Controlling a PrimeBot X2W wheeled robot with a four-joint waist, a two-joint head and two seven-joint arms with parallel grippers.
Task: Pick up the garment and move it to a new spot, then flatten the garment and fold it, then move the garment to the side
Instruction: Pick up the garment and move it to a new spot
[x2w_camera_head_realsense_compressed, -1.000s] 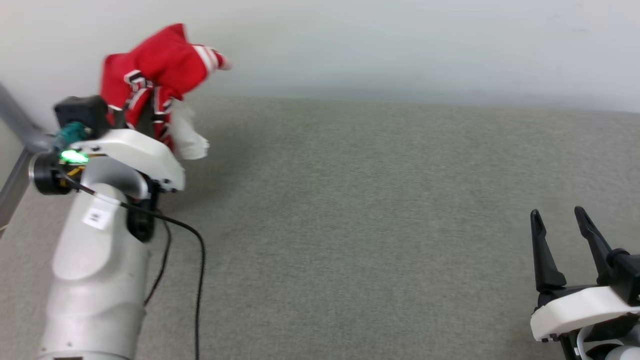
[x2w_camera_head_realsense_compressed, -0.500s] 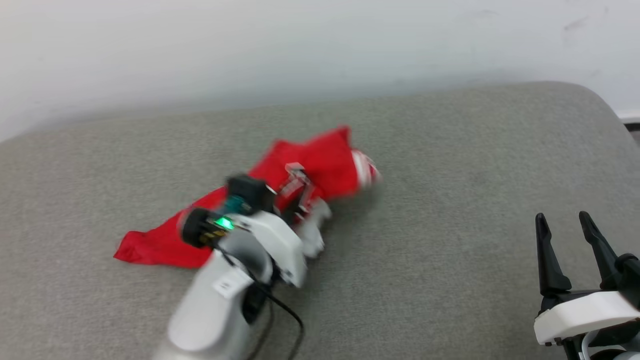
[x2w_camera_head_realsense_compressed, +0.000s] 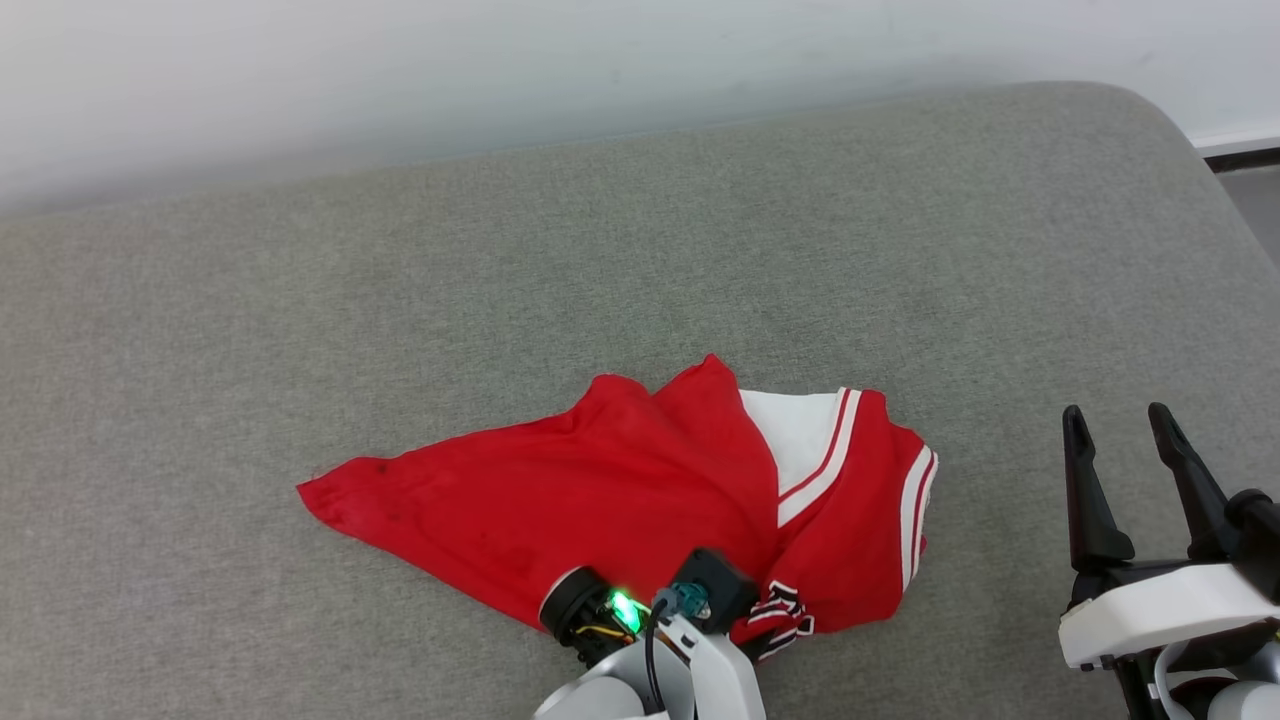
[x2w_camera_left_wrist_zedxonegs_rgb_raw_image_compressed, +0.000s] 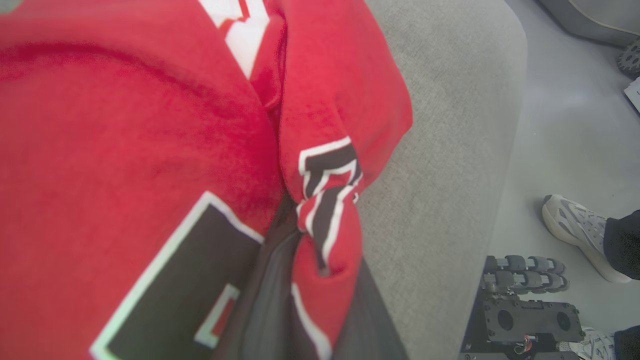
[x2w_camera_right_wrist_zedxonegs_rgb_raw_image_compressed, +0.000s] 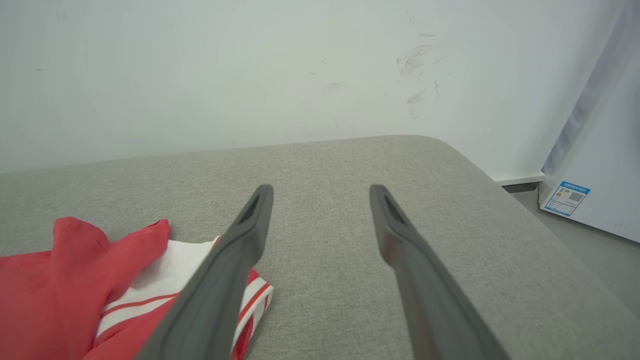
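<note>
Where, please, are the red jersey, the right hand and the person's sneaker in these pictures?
red jersey (x2w_camera_head_realsense_compressed: 560, 490): head view, on its plain red body panel.
right hand (x2w_camera_head_realsense_compressed: 1116, 414): head view, midway between its two open fingertips.
person's sneaker (x2w_camera_left_wrist_zedxonegs_rgb_raw_image_compressed: 575, 227): left wrist view, on its pale upper.

Crumpled red garment (x2w_camera_head_realsense_compressed: 600, 500) with white striped sleeve, on grey cushion (x2w_camera_head_realsense_compressed: 900, 250)

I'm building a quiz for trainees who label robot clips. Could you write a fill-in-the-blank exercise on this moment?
1. The left gripper is shut on a fold of the ___ garment.
2. The right gripper is ___ and holds nothing.
3. The garment lies crumpled on a ___ cushion.
4. In the head view, the right gripper is off to the garment's ___.

Missing words: red; open; grey; right.
</note>
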